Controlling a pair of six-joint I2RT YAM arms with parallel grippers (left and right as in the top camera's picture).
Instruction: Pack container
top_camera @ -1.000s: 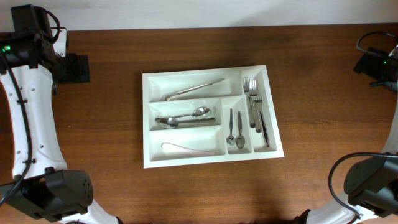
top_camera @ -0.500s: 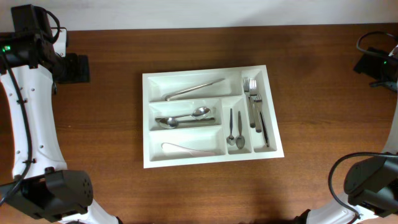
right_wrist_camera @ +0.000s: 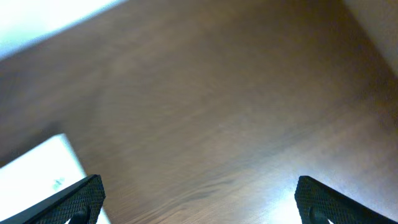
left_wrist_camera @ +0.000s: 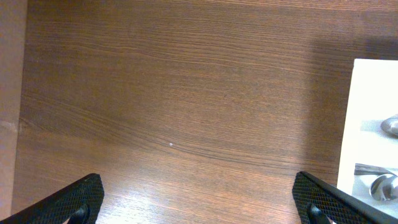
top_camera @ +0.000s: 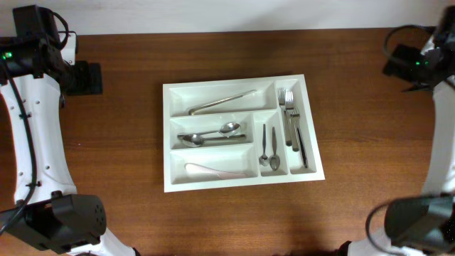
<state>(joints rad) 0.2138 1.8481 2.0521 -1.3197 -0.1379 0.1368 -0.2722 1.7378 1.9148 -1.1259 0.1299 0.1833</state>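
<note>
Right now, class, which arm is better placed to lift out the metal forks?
Likely right: the metal forks lie in the end compartment of the white rectangular plastic cutlery tray, nearest the right arm.

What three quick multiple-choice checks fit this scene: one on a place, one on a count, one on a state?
1. Where do the forks lie?
A. In the long narrow compartment at the right edge
B. In the top wide compartment
C. In the bottom wide compartment

2. How many compartments does the tray have?
A. Three
B. Five
C. Seven

3. How do the left gripper and right gripper stand?
A. Both open, holding nothing
B. Both shut
C. Left shut, right open

Answers:
1 A: the overhead view shows the tines at the top of the rightmost slot.
2 B: three wide slots are stacked on the left, with two narrow ones on the right.
3 A: in each wrist view the fingers sit far apart, with only bare wood between them.
</note>
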